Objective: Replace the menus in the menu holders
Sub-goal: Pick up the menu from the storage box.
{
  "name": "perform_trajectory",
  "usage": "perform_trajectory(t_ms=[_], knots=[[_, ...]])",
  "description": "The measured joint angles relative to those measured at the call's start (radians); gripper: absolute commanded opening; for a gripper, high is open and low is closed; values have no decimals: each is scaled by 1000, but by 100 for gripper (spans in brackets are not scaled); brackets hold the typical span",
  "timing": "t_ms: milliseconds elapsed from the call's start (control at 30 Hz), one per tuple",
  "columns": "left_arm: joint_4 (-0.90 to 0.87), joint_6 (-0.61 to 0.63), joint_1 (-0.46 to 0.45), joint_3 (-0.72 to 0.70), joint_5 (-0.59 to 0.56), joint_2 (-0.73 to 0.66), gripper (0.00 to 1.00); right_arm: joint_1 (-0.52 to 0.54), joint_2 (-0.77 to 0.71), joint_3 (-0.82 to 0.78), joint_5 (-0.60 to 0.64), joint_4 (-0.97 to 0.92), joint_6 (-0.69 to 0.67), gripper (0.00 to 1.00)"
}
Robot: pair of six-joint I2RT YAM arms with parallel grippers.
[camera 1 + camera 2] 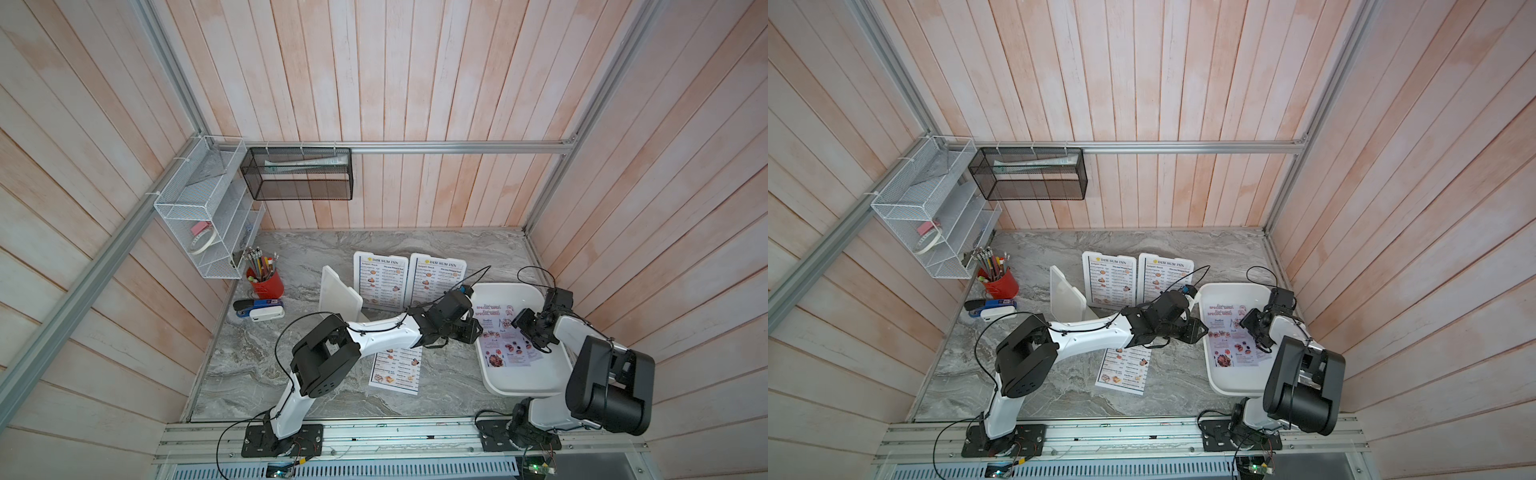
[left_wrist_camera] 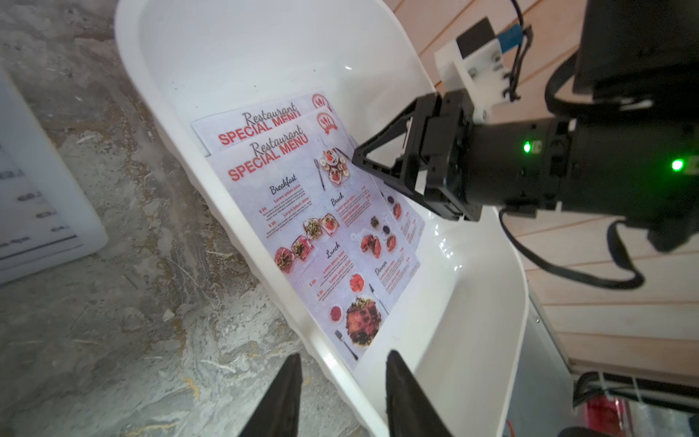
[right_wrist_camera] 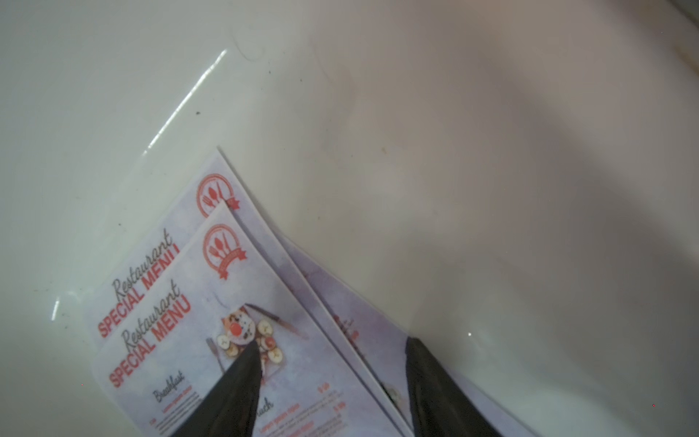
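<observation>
One white plastic menu holder [image 1: 338, 291] stands empty on the grey marbled bench [image 1: 237, 374], its white "DIM SUM INN" sheet [image 1: 397, 372] flat nearby; two holders [image 1: 376, 254] have theirs unswapped. Lilac "SPECIAL MENU" sheets [image 1: 498, 340] lie stacked in a shallow white tray [image 1: 528, 384]. Right pincer [image 3: 333, 344] splayed on the stack, left pincer [image 2: 342, 359] splayed at the tray rim, neither grasping

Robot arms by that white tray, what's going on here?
The right gripper, open, hovers over the Special Menu sheets in the white tray, gripping nothing. The left gripper hovers open at the tray's rim. Two holders hold Dim Sum Inn menus; the third is empty, one sheet loose on the table.
</observation>
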Motion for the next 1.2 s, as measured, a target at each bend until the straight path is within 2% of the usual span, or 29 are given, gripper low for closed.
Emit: perform_trajectory(t_ms=[133, 433, 633, 867, 1033, 1133, 1200], knots=[[0, 2, 0, 0, 9, 0, 42, 6, 2, -11, -85, 24, 6, 51], [-19, -1, 11, 23, 6, 43, 42, 61, -14, -35, -241, 11, 19, 47], [-22, -1, 35, 24, 6, 45, 40, 77, -29, -44, -293, -11, 37, 45], [-18, -2, 46, 24, 10, 45, 35, 80, -36, -47, -297, -24, 37, 45], [-16, -16, 40, 24, 29, 45, 35, 80, -36, -47, -297, -25, 37, 44], [-29, -26, 27, 24, 29, 40, 52, 80, -36, -47, -297, -26, 37, 44], [-51, -35, 13, 23, 11, 24, 59, 80, -36, -47, -296, -26, 37, 44]])
